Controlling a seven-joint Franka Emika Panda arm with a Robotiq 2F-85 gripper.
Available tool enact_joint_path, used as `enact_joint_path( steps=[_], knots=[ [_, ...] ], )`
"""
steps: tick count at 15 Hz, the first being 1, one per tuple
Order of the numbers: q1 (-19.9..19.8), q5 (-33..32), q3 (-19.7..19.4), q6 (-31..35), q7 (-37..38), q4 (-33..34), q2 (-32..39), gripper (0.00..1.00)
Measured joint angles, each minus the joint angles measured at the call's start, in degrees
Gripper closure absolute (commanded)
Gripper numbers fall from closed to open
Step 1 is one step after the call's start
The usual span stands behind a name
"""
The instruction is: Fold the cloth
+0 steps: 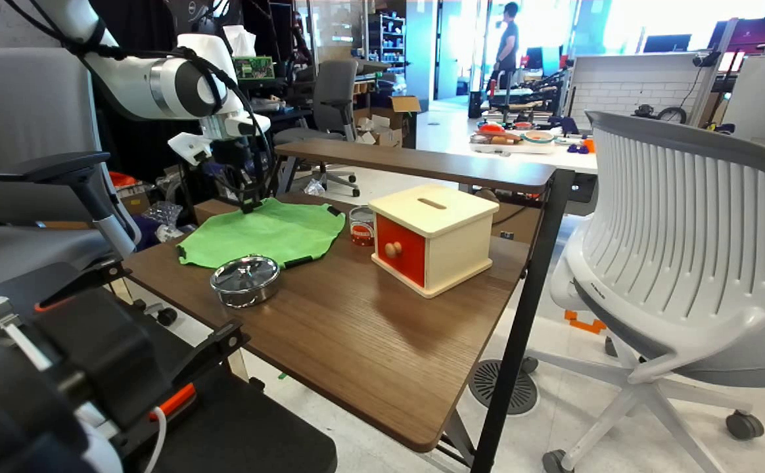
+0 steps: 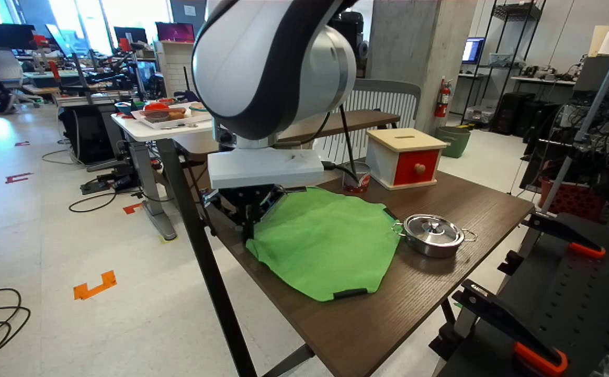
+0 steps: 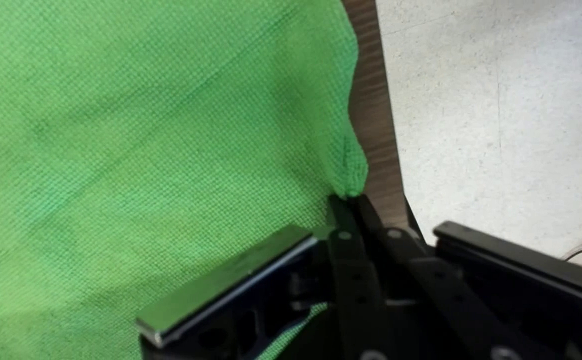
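On the brown wood-grain tabletop (image 1: 356, 328) lies the lime-green woven cloth (image 2: 330, 241), spread wide and mostly flat, lightly creased, its irregular outline marked here and there with short black strips (image 2: 350, 293). At its border, close to the tabletop's edge, the black two-fingered gripper (image 3: 350, 199) of the white-and-black robot arm (image 2: 268, 68) points down with its fingers drawn together, and in the wrist view a small gathered tuft of the cloth is pinched between the tips; a narrow band of wood shows between that tuft and the pale speckled floor (image 3: 471, 100). Just beside the cloth, in both exterior views, stands a round, shiny, lidded metal pot (image 2: 435, 238) with two handles; whether a handle touches the cloth I cannot tell. A small metal can with a red label (image 1: 361, 230) stands upright between the cloth and a cream wooden box (image 1: 458, 246), which has a slot in its top, a red front and a round wooden knob
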Motion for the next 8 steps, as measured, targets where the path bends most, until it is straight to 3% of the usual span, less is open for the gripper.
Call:
enact_joint_path(
  steps=[8],
  knots=[
    [1.09, -0.07, -0.08, -1.06, 0.00, -0.77, -3.30, 0.99]
  ],
)
